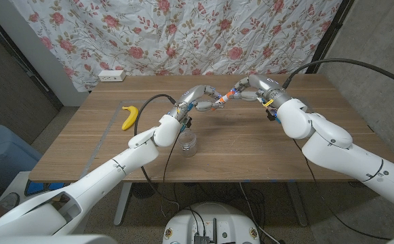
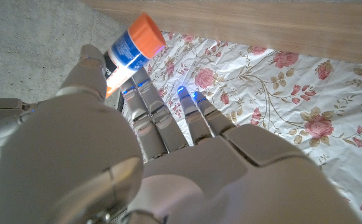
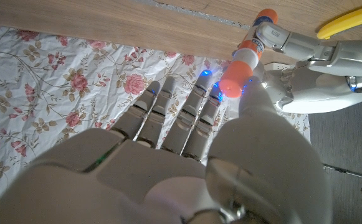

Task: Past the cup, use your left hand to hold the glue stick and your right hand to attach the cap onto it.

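The glue stick (image 1: 224, 99) is held up above the table (image 1: 81, 146), beyond the cup (image 1: 188, 143), and spans the gap between the two hands. Its long axis runs roughly level from one hand to the other.

Left hand (image 1: 198, 99): grasping the glue stick by its body. In the left wrist view the stick (image 2: 131, 48) is pinched between thumb and fingers (image 2: 149, 106), its orange end pointing away from the palm.

Right hand (image 1: 254, 87): at the opposite end of the stick. In the right wrist view the orange cap (image 3: 234, 81) sits at the thumb and fingertips (image 3: 200, 99), in line with the stick's body (image 3: 258, 38), which leads on to the left hand (image 3: 311, 62). The cap appears pinched, and already meets the tube; whether it is fully seated cannot be told.

Judgement: the step in hand is the right hand opening to re-grip the stick's end. Both hands are equally near.

Container: the cup is clear, standing upright on the table below the left forearm; nothing can be made out inside it. A banana (image 1: 129, 116) lies well apart, on the left arm's outer side.
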